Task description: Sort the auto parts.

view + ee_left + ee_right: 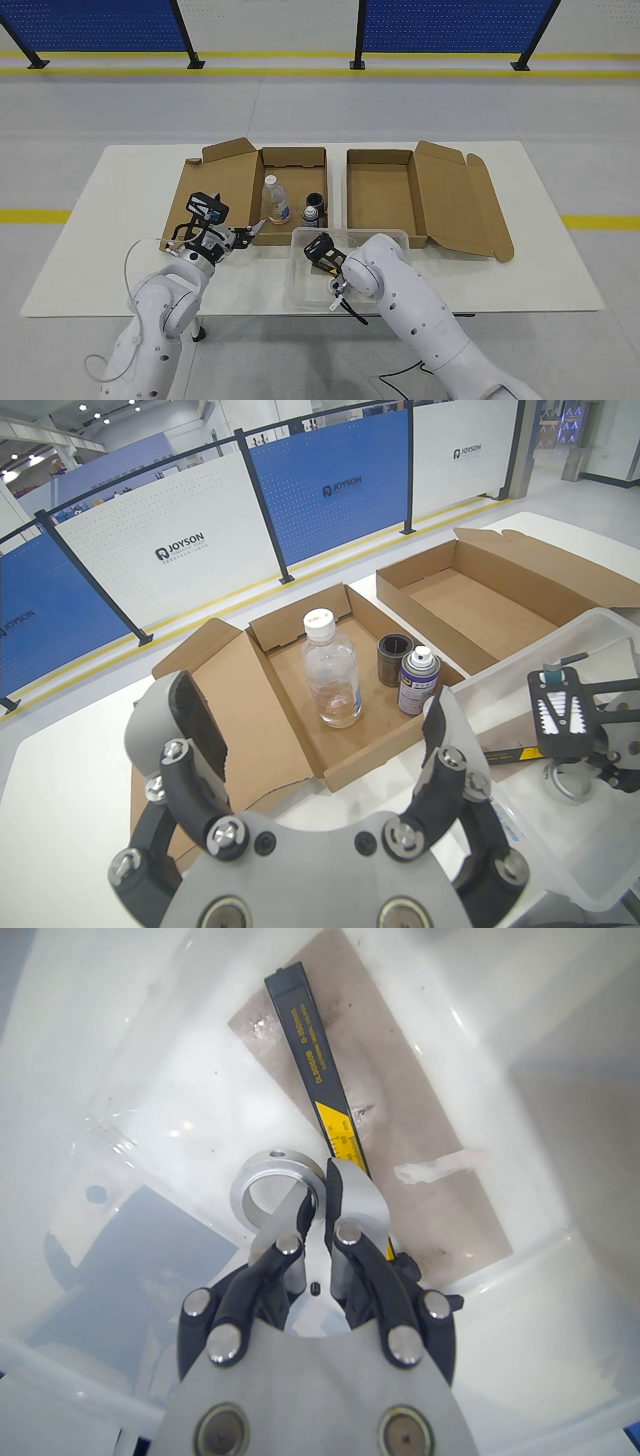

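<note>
Pick step: right hand [322,1193] low in clear bin [303,283], closed tight across wall of metal ring [277,1159], caliper [320,1073] just beside. Next, likely: lift straight up over bin rim, carry to right box [378,195]. Bin walls hem hand; exit upward. Left hand [312,695] spread wide, holding nothing, near left box [280,680].

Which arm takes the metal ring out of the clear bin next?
Right. The right gripper is inside the clear bin, shut on the metal ring at its wall. The left gripper hangs open by the left cardboard box, outside the bin, holding nothing.
</note>
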You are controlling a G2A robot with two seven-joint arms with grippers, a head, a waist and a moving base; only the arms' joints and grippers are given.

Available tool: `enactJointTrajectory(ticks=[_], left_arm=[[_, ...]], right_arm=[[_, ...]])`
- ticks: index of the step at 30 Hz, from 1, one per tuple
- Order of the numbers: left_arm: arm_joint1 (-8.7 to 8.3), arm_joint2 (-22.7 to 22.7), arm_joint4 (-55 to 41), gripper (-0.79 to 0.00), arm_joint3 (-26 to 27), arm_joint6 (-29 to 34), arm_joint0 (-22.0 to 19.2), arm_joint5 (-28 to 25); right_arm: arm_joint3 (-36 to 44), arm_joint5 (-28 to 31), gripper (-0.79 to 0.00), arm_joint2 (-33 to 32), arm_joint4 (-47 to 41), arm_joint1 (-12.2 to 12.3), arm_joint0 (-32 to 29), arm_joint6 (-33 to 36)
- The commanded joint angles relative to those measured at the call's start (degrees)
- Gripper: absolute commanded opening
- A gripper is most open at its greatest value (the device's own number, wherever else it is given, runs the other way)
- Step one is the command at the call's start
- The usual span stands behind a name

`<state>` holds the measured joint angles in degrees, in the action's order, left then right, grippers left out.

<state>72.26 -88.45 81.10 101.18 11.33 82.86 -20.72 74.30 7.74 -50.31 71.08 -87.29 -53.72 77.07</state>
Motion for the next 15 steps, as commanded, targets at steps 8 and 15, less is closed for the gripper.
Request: enactJointTrajectory(ticks=[8,15], left_arm=[[0.0,0.0,0.0,0.0,0.0,0.0,0.0,0.0],[0.0,0.0,0.0,0.0,0.0,0.0,0.0,0.0]], right_arm=[[7.49,-0.59,-0.785,-2.87,1.04,1.06,-2.09,0.46],[13.47,-0.44,-0.785,-6.15,1.59,2.09,-4.32,-0.05]])
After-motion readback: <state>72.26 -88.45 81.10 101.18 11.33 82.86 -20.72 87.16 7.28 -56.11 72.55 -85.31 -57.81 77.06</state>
